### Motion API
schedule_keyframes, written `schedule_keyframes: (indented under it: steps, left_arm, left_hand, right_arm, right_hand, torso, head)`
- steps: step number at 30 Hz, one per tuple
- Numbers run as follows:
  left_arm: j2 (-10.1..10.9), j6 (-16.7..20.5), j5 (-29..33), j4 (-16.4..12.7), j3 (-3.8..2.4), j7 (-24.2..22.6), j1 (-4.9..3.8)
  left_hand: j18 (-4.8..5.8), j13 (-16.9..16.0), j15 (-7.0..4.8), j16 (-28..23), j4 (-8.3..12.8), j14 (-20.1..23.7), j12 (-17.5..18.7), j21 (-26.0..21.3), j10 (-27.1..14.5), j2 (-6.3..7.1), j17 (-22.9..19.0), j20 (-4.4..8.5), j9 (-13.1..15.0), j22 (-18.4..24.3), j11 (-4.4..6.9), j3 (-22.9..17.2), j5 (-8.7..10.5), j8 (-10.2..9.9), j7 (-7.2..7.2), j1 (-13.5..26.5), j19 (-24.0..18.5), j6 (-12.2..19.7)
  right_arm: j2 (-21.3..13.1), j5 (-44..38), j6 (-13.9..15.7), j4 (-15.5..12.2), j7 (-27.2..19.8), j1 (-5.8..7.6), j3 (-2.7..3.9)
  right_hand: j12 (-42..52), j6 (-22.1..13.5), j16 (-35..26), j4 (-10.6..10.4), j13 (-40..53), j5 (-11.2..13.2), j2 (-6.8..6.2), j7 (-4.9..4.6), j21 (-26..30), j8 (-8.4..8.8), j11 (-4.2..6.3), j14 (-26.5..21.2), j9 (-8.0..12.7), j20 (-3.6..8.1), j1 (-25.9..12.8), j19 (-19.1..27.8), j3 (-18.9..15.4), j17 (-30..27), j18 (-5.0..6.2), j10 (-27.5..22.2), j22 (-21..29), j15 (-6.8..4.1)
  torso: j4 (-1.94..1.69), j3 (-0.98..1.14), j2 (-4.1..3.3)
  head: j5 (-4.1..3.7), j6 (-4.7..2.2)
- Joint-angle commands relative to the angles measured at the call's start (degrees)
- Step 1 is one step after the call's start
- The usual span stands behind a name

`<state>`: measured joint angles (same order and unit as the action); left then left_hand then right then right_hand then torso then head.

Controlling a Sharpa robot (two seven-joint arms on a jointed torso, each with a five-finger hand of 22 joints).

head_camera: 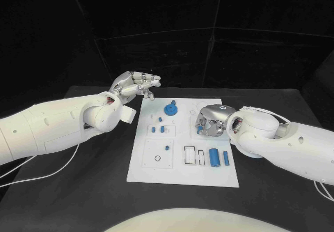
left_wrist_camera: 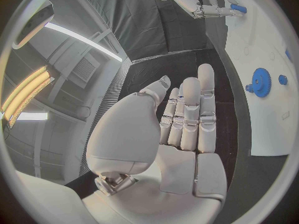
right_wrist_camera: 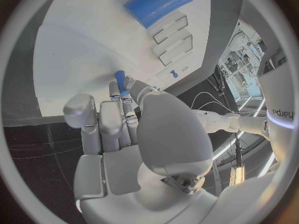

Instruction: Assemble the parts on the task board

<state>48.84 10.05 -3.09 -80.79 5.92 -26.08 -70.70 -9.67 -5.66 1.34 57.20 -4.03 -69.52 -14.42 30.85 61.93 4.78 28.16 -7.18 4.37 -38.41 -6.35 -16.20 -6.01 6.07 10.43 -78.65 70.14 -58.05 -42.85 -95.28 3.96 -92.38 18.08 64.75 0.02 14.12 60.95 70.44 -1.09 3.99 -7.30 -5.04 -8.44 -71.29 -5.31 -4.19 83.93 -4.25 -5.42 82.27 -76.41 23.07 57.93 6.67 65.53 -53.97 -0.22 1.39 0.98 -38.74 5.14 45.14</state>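
The right hand (head_camera: 209, 123), mid-frame, pinches a small blue peg (right_wrist_camera: 121, 79) to place it on the task board (head_camera: 182, 176). The left hand (head_camera: 133, 86), upper left, waits with empty fingers (left_wrist_camera: 190, 109) apart.

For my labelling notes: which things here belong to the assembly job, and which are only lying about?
Job: task board; blue gear; two blue cylinders; small blue peg pinched by the right hand; left hand, holding nothing.

Lying about: black table; white cables.
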Motion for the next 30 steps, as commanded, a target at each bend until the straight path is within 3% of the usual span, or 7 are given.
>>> schedule_keyframes:
  steps: [1, 7, 14, 23, 26, 30]
  left_arm:
    - [0.0, -0.6, 0.2, -0.1, -0.05, -0.2, -0.09]
    - [0.1, -0.6, 0.2, -0.1, -0.05, -0.2, -0.09]
    - [0.1, -0.5, 0.2, 0.0, -0.05, -0.2, -0.09]
    - [0.1, -0.4, 0.2, 0.1, -0.05, -0.3, -0.08]
    - [0.0, -0.4, 0.2, 0.1, -0.05, -0.3, -0.08]
    - [-0.2, -0.4, 0.2, 0.2, -0.05, -0.4, -0.09]
  left_hand:
    - [-0.75, -0.1, -0.04, 0.2, 0.2, 0.2, -0.4, -0.4, -0.4, 0.04, -0.1, 0.26, -0.1, 0.1, 0.08, 0.1, 0.13, 0.2, 0.11, -0.4, 0.3, 0.2]
    - [-0.75, -0.1, -0.04, 0.2, 0.2, 0.2, -0.4, -0.4, -0.4, 0.04, -0.1, 0.26, -0.1, 0.1, 0.08, 0.1, 0.13, 0.2, 0.11, -0.4, 0.3, 0.2]
    - [-0.75, -0.1, -0.04, 0.2, 0.2, 0.2, -0.4, -0.4, -0.4, 0.04, -0.1, 0.26, -0.1, 0.1, 0.08, 0.1, 0.13, 0.2, 0.11, -0.4, 0.3, 0.2]
    - [-0.75, -0.1, -0.03, 0.3, 0.2, 0.3, -0.5, -0.4, -0.5, -0.02, -0.1, 0.26, -0.1, 0.1, 0.07, 0.1, 0.13, 0.3, 0.12, -0.5, 0.3, 0.2]
    - [-0.75, -0.1, -0.03, 0.3, 0.2, 0.3, -0.5, -0.4, -0.5, -0.02, -0.1, 0.26, -0.1, 0.1, 0.07, 0.1, 0.13, 0.3, 0.12, -0.5, 0.3, 0.2]
    - [-0.75, -0.1, -0.03, 0.3, 0.2, 0.3, -0.5, -0.4, -0.5, -0.02, -0.1, 0.26, -0.1, 0.1, 0.07, 0.1, 0.13, 0.3, 0.12, -0.5, 0.3, 0.2]
  right_arm:
    - [0.0, -0.5, 0.0, -0.2, 0.1, 0.00, -0.04]
    - [-0.8, -0.5, 4.8, -1.2, -0.7, -0.10, -0.03]
    - [-2.5, 0.5, 10.4, -2.9, -2.1, -0.12, 0.01]
    - [-5.3, 3.4, 13.4, -8.3, -3.8, -0.06, 0.17]
    - [-5.0, 4.1, 13.7, -9.4, -4.4, -0.05, 0.19]
    - [-2.5, 5.7, 13.4, -9.9, -5.9, -0.07, 0.17]
  right_hand:
    - [-0.4, 0.6, 0.3, 0.1, 0.0, 0.3, -0.39, -0.02, -0.2, -0.22, 0.02, 1.1, -0.1, 0.15, 0.1, -0.3, 0.4, 0.0, -0.17, 0.6, -0.1, -0.55]
    - [-0.7, 1.6, 0.7, 0.6, 0.1, 0.2, -0.18, 0.13, -0.9, -0.51, 0.25, 1.3, -0.2, 0.34, 0.4, -0.8, 1.2, 0.5, -0.37, 1.8, -1.3, -0.75]
    - [-0.9, 1.9, 0.7, 0.7, 0.1, 0.2, -0.06, 0.18, -1.2, -0.56, 0.32, 1.3, -0.2, 0.40, 0.5, -0.9, 1.5, 0.4, -0.43, 2.1, -1.7, -0.81]
    - [-0.9, 1.9, 0.8, 0.8, 0.1, 0.2, -0.11, 0.17, -1.3, -0.55, 0.32, 1.3, -0.2, 0.43, 0.5, -1.0, 1.5, 0.5, -0.46, 2.1, -1.8, -0.81]
    - [-1.0, 1.9, 0.9, 0.8, 0.1, 0.1, -0.15, 0.16, -1.3, -0.55, 0.32, 1.4, -0.1, 0.45, 0.5, -1.0, 1.6, 0.6, -0.47, 2.1, -1.9, -0.82]
    - [-1.1, 2.0, 0.9, 0.9, 0.1, 0.0, -0.15, 0.15, -1.3, -0.54, 0.32, 1.4, -0.1, 0.48, 0.5, -1.0, 1.6, 0.6, -0.46, 2.2, -1.9, -0.81]
  torso:
    - [0.03, 0.02, 0.00]
    - [0.01, 0.09, -0.03]
    - [-0.04, 0.01, 0.04]
    - [0.07, -0.04, 0.05]
    - [0.04, 0.03, 0.00]
    - [-0.03, -0.04, -0.04]
  head:
    - [0.02, -0.02]
    - [0.10, -0.10]
    - [0.03, -0.28]
    - [0.27, -0.40]
    - [0.40, -0.33]
    - [0.52, -0.26]
